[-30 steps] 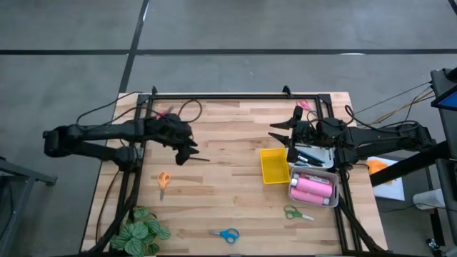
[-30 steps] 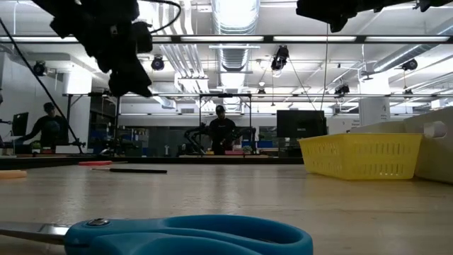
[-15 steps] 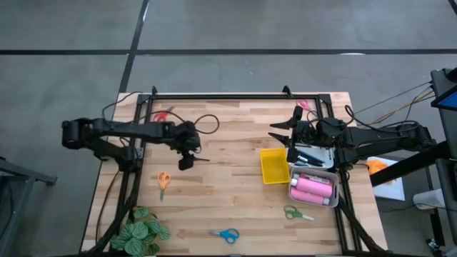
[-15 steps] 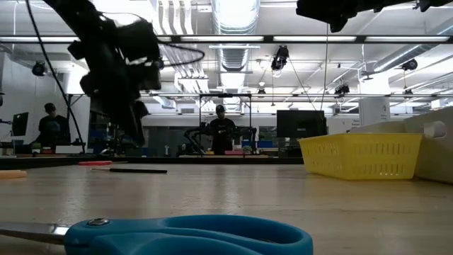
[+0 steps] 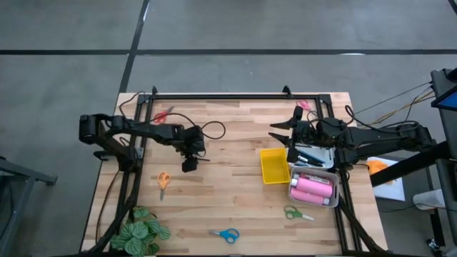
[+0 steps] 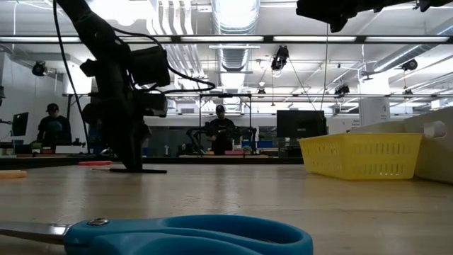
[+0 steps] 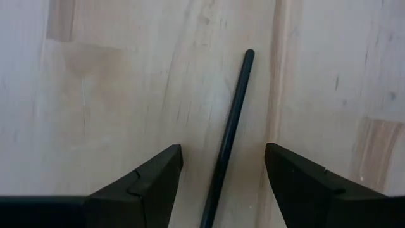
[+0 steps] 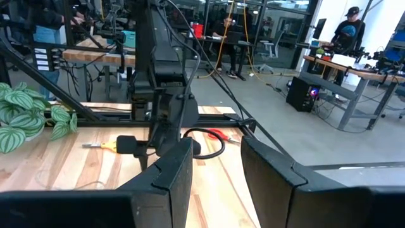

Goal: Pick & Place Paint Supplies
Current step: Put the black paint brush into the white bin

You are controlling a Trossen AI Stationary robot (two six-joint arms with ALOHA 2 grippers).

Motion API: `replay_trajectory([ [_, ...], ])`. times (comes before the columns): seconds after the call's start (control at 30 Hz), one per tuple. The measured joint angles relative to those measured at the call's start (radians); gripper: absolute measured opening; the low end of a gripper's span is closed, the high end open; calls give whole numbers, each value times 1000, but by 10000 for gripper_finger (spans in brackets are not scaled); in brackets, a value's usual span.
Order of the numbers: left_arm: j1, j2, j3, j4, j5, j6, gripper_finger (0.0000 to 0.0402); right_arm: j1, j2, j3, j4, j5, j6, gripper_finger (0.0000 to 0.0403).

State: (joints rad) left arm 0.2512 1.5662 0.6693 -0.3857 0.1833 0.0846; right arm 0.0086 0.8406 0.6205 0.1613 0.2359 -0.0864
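Note:
A thin black brush [image 7: 231, 124] lies flat on the wood, its length between the fingers of my open left gripper [image 7: 221, 174], which points straight down at it. The high view shows this gripper [image 5: 189, 163] left of the table's middle, with the brush [image 5: 203, 159] poking out beside it. In the low view the gripper [image 6: 132, 161] reaches down to the brush [image 6: 150, 171]. My right gripper [image 5: 280, 133] hovers open above the yellow tray's far side. Pink bottles [image 5: 312, 188] lie in a grey bin, and dark brushes [image 5: 311, 156] in the white tray.
Scissors lie scattered on the table: orange [image 5: 163, 180], green [image 5: 296, 213], blue [image 5: 226, 234] and red [image 5: 163, 114]. The yellow tray [image 5: 274, 165] stands beside the white tray [image 5: 335, 197] at the right. A leafy plant [image 5: 141, 233] fills the near left corner. Bare wood lies mid-table.
My left gripper has tipped to point downward, and come down to the table over the black brush. The brush has stayed where it was. My right arm has kept still.

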Motion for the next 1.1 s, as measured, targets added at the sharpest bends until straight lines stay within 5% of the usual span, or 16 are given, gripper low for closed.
replay_trajectory([
  [0.2, -1, -15, -5, 1, -20, 47, 190, 0, 0, 0, 0, 0, 0, 134],
  [0.53, 0, -15, -6, 4, -50, 38, 15, 0, 0, 0, 0, 0, 0, 134],
  [1.1, -1, -34, 1, 5, -41, 11, 10, 0, 0, 0, 0, 0, 0, 134],
])
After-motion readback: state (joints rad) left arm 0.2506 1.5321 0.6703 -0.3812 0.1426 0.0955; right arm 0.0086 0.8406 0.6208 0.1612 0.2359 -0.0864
